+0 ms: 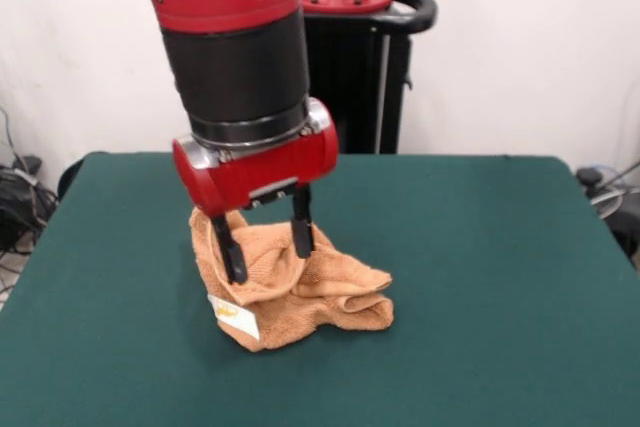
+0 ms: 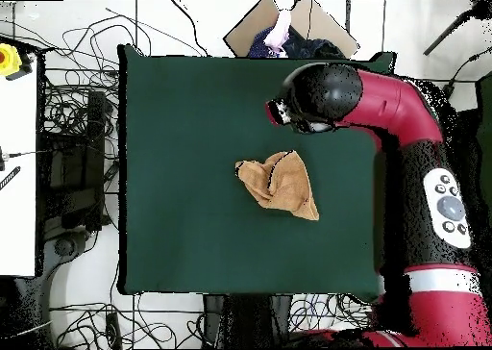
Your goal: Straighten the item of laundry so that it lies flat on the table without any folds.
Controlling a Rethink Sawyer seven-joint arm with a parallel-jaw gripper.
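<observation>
The gripper (image 1: 268, 240) is seen from the front with its fingers spread apart, in the air, nearer the camera than the crumpled towel (image 1: 300, 287) on the table (image 1: 480, 267). From overhead the fingers are hidden by the arm (image 2: 360, 96). A cardboard box (image 2: 288, 24) and cables (image 2: 77, 163) lie beyond the table edges.

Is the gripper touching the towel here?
Not touching. In the front view the gripper stands open, its two jaws in the air in front of the bunched towel, no cloth between them. The overhead view shows the towel clear of the gripper.

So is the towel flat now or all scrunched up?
Scrunched up. The towel sits in a bunched, folded heap on the table, with the gripper open in the air, clear of it.
</observation>
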